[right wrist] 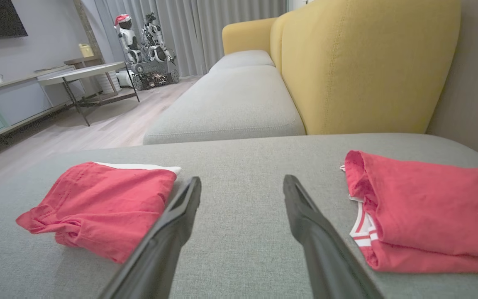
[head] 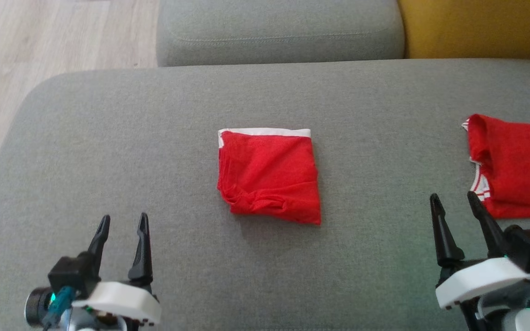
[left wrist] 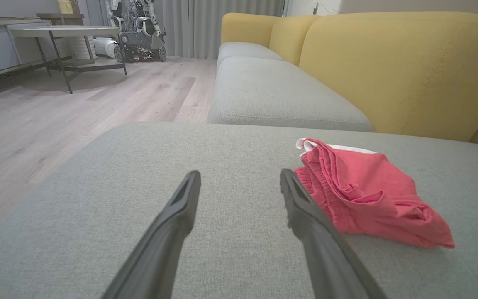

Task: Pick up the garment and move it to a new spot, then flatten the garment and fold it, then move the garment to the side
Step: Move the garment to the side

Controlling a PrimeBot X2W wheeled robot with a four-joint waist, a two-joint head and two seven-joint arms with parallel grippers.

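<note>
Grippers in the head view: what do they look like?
The left gripper and the right gripper look alike. Each has two long black fingers that taper to points, set on a black block above a rounded white shell. A teal cable runs beside each.

Long dark fingers of right gripper (right wrist: 242, 179) held wide apart. At left, folded red cloth garment with white edge (right wrist: 98, 203) laid on grey fabric cushion (right wrist: 243, 153). At right, red cloth with white stripes (right wrist: 425, 211) laid.
</note>
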